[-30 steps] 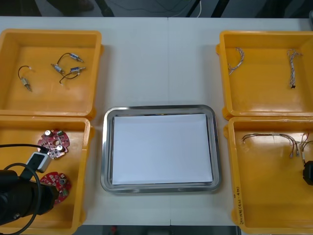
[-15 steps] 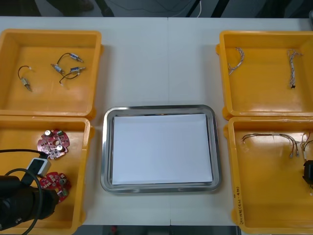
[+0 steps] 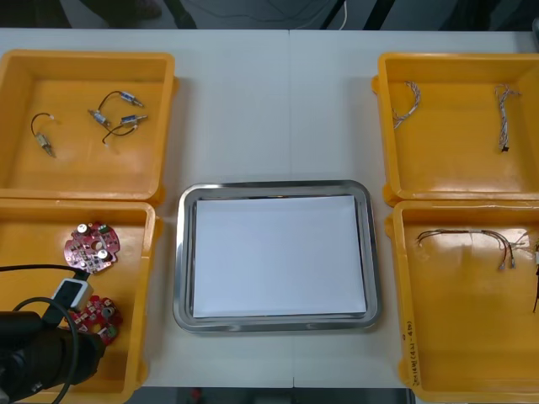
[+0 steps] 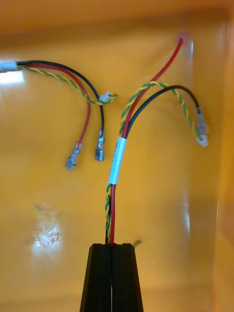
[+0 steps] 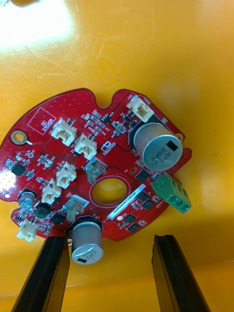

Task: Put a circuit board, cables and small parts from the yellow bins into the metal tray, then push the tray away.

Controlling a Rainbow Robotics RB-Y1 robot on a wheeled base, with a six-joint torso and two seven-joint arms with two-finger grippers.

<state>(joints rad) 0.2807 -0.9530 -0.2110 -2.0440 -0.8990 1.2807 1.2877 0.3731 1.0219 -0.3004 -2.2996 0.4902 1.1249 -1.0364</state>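
Hanging over the near-left yellow plastic bin (image 3: 148, 295), our left gripper (image 5: 109, 239) is keeping its fingers spread, one on each side of the near edge of a round red circuit board (image 5: 92, 161) lying flat on the bin floor. A second red circuit board (image 3: 91, 247) is lying just beyond it. In the near-right yellow plastic bin (image 3: 400, 295), our right gripper (image 4: 112, 248) is pinching a red, black and yellow-green twisted cable (image 4: 114, 165) between fingers pressed together, with a similar loose cable (image 4: 73, 87) lying beside it. Between these bins we are seeing the rectangular metal tray (image 3: 181, 252), white inside. Farther off, small metal parts (image 3: 118, 118) are lying in the far-left yellow bin (image 3: 84, 57), and twisted whitish-grey cables (image 3: 406, 103) in the far-right yellow bin (image 3: 455, 59).
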